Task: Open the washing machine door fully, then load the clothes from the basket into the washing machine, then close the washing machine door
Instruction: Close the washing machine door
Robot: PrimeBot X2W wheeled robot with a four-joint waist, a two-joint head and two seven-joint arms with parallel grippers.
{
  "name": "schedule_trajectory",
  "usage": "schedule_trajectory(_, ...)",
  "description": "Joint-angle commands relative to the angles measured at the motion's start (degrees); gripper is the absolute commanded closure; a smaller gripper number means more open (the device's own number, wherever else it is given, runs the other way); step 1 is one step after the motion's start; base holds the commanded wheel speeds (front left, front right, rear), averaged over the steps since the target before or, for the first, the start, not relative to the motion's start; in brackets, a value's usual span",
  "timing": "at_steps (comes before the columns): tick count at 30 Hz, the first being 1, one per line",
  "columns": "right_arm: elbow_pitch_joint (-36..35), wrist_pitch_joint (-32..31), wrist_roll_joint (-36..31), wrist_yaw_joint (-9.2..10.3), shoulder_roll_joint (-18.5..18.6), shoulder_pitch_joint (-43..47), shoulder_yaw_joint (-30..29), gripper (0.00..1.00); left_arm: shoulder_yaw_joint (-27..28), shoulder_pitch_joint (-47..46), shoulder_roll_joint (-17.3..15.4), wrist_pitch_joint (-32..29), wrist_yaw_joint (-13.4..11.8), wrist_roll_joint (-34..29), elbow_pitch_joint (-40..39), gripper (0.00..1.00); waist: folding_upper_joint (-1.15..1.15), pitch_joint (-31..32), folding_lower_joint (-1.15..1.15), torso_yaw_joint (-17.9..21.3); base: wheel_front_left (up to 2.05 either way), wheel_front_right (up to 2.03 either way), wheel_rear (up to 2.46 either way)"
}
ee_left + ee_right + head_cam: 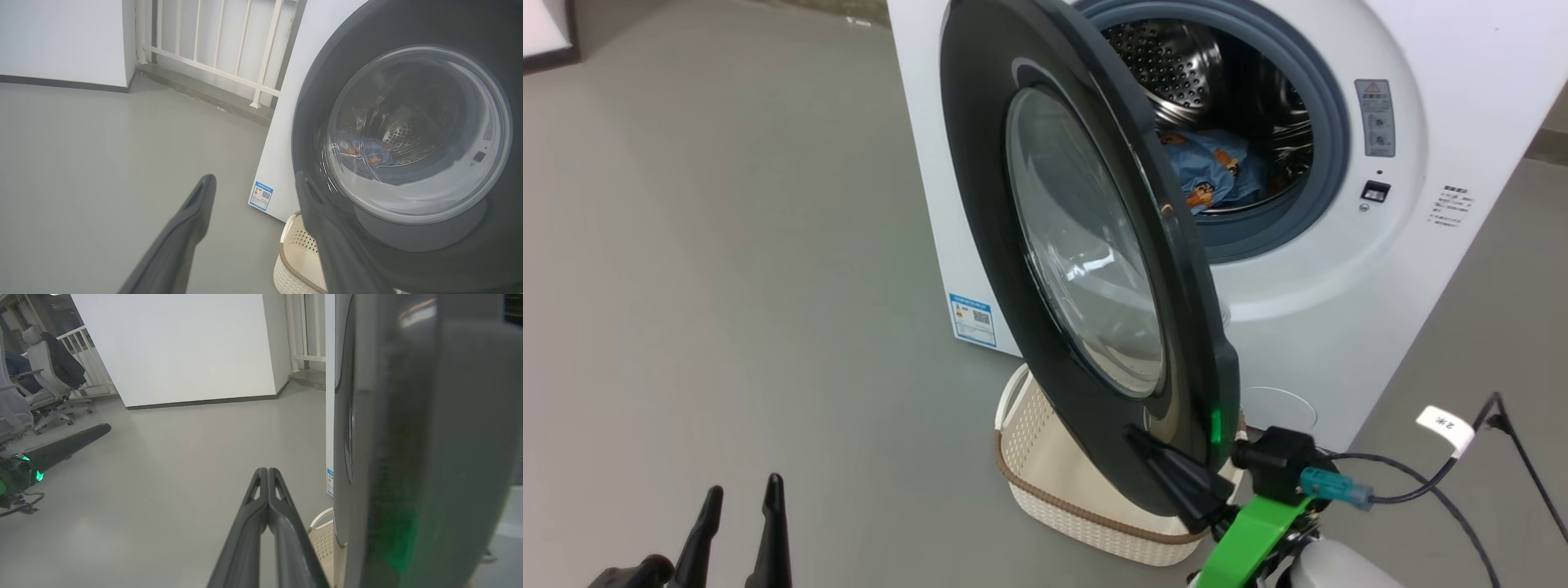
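— Closest to my head camera was my left gripper [743, 486], at the lower left of the frame, fingers spread wide and holding nothing. At the lower right, my right gripper [1135, 435] had its fingers pressed together, also empty.

— Was the right one on the door?

— Its closed fingers lay across the lower black rim [976, 163] of the washing machine door [1086, 245], by the free edge. Touching or just beside it, I could not tell.

— How did the door stand?

— Upright and partly open, angled out from the washing machine [1339, 269]. Its outer face was turned toward the left of the frame, with the free edge low and near me and the hinge side higher and farther off. Being round, it had no long axis of its own. My right fingers pointed up and left along the rim.

— How would it handle?

— I judged it stiff and fairly heavy, turning only on its hinge. The glossy rim looked slippery to pinch. A flat push on the rim near the free edge, off the glass bowl [1094, 294], seemed best.

— And beyond it?

— The basket [1094, 527] sat on the floor [727, 245] under the door's lower edge, and what I saw of its inside was bare. Farthest off, the clothes [1209, 167] lay low in the drum [1176, 65], soft and light. Closing the door looked like the step in hand.
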State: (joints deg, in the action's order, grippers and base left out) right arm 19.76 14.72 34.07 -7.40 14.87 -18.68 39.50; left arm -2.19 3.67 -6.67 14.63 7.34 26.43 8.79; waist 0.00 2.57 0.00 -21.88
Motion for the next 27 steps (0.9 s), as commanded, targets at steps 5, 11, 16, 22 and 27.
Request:
schedule_trajectory(5,2.1,0.3,1.2,-0.09,0.3,-1.7,-2.6,1.00,1.9,-1.6,-1.3,0.4,0.1,0.0,-0.9,0.00,0.00,-0.4,0.00,-0.6,0.00,0.00,0.00)
schedule_trajectory(11,3.4,0.3,0.8,-0.09,0.6,-1.3,-5.8,1.00,1.9,-1.8,-1.8,0.4,0.1,-0.1,-1.3,0.00,0.00,-0.9,0.00,-0.3,0.00,0.00,0.00)
schedule_trajectory(16,3.8,0.3,-0.1,-0.09,1.2,-1.7,-9.6,1.00,1.8,-2.1,-2.5,0.4,0.1,0.1,-1.9,0.00,0.00,-2.5,0.00,0.4,0.00,0.00,0.00)
schedule_trajectory(22,3.9,0.3,-1.5,-0.09,2.5,-3.5,-14.5,1.00,1.7,-3.2,-3.1,0.4,0.1,0.6,-2.5,0.00,0.00,-5.6,0.00,0.9,0.00,0.00,0.00)
schedule_trajectory(27,3.5,0.3,-2.4,-0.09,3.9,-6.9,-17.8,1.00,1.7,-4.8,-3.7,0.4,0.1,1.2,-3.2,0.00,0.00,-9.3,0.00,1.0,0.00,0.00,0.00)
